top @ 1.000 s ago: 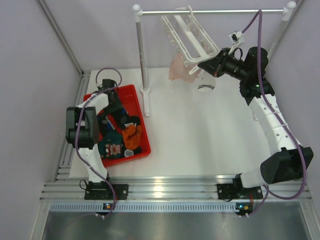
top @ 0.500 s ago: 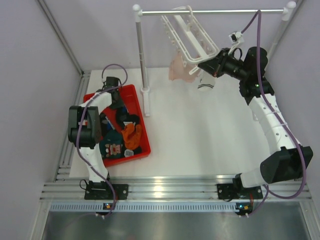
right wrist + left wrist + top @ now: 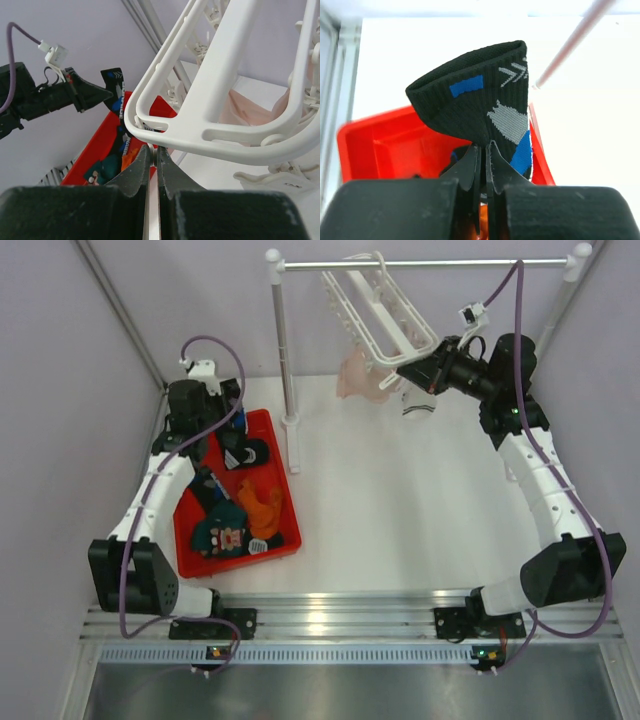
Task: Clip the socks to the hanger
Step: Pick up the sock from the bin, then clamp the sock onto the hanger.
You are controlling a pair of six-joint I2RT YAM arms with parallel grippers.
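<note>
— Where's our sock?
— The black sock (image 3: pixel 485 110), patched blue and white, is raised over the bin (image 3: pixel 365 145). Our left gripper (image 3: pixel 484 152) is clamped tight on its side, just below the cuff.
— And the others?
— An orange sock (image 3: pixel 262 505) and a teal sock (image 3: pixel 225 533) lie in the bin beside darker ones.
— The hanger?
— The hanger (image 3: pixel 220 90) hangs tilted from the rail (image 3: pixel 420 263), and a pink sock (image 3: pixel 352 380) and a white sock (image 3: pixel 415 405) dangle beneath it. Our right gripper (image 3: pixel 153 152) is closed just under the frame's near corner. We can't tell whether it pinches anything.
</note>
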